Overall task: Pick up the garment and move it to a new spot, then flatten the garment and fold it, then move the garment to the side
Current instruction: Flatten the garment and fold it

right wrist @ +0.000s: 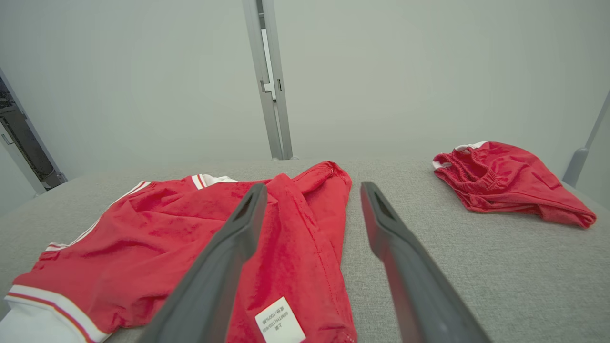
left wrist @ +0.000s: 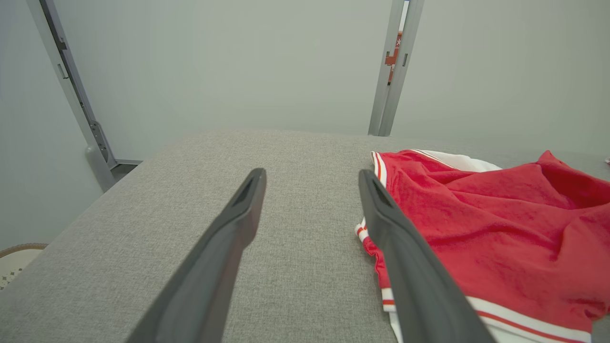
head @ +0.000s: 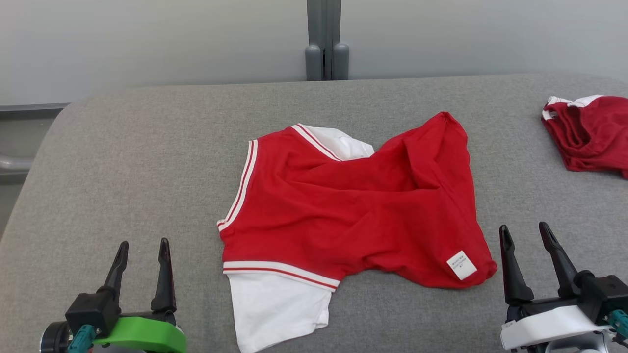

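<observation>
The garment (head: 353, 206), red with white trim, is seen rumpled and unfolded at the middle of the table (head: 147, 162). The left gripper (head: 143, 243) is held wide and empty over the table's near left, the right gripper (head: 524, 227) likewise over its near right. A red bundle (head: 591, 132) is left at the table's far right edge.

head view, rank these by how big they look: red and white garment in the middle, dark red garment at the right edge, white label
1. red and white garment
2. dark red garment, cut off by the picture's edge, so its full size is unsure
3. white label
</observation>
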Tool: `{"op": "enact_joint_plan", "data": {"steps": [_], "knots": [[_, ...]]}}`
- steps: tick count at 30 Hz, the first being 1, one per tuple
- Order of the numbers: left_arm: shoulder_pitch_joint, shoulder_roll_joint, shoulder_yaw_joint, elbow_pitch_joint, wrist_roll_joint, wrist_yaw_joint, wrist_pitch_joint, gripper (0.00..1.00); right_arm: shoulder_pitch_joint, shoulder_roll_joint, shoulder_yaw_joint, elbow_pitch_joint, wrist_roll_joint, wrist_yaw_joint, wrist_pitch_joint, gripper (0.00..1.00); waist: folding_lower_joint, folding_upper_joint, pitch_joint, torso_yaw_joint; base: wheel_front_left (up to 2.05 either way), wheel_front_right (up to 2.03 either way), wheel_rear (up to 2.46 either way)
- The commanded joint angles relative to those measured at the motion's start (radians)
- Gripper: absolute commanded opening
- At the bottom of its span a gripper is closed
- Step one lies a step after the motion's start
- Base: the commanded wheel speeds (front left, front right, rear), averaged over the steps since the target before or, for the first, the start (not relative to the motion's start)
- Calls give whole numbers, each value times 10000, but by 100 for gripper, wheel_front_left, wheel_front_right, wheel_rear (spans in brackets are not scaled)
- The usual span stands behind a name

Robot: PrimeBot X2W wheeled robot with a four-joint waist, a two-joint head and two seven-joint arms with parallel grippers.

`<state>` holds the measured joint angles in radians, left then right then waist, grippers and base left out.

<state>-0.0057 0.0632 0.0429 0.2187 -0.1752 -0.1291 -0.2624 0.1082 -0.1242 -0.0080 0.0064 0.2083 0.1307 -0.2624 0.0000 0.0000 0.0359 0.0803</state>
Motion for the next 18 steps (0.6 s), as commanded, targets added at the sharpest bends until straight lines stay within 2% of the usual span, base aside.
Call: {"op": "enact_joint_plan", "data": {"steps": [1,18], "knots": [[163,72,46,11,30,-24,-28,100,104,-6,24,24,-70,0,-29,100,0,0,-22,-7,0,0,0],[277,221,-182,-170,61,-25,-28,100,121,-84,144,-67,-51,0,-28,100,0,0,-200,14,0,0,0]]}}
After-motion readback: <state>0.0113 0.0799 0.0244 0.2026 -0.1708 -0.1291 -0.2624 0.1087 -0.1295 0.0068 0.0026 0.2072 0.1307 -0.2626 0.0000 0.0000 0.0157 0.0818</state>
